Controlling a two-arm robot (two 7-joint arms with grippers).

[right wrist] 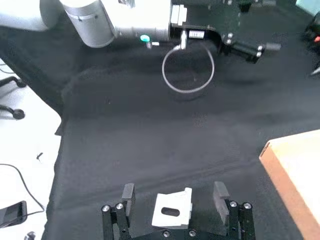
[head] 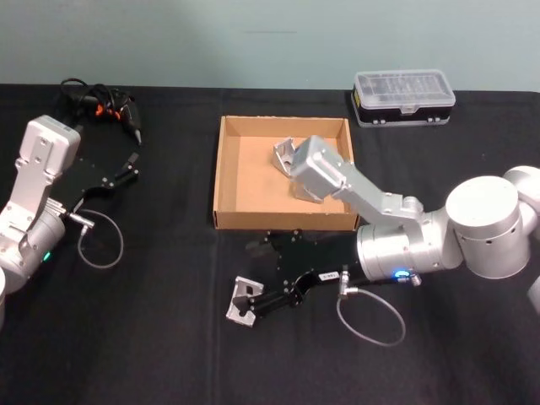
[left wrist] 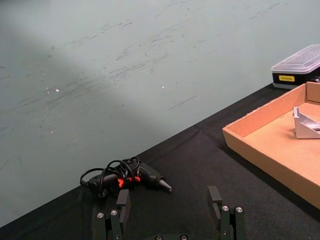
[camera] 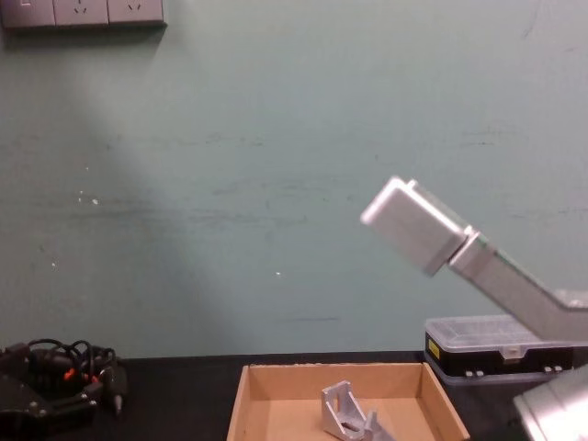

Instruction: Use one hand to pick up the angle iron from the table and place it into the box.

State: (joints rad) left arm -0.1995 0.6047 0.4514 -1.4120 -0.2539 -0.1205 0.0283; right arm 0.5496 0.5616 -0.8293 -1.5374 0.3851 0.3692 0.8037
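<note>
One silver angle iron (head: 240, 301) lies on the black table (head: 152, 337) in front of the tan box (head: 283, 222). My right gripper (head: 256, 301) is low over it and open. In the right wrist view the angle iron (right wrist: 172, 209) sits between the two fingers (right wrist: 128, 192) with a gap on each side. Another angle iron (head: 284, 155) rests inside the box, partly covered by my right arm; it also shows in the chest view (camera: 342, 412). My left gripper (head: 126, 171) stands open and parked at the far left.
A small black case with a clear lid (head: 404, 97) stands behind the box on the right. A black tool wrapped in cables (head: 101, 103) lies at the back left. A loop of cable (head: 371, 319) hangs from my right wrist.
</note>
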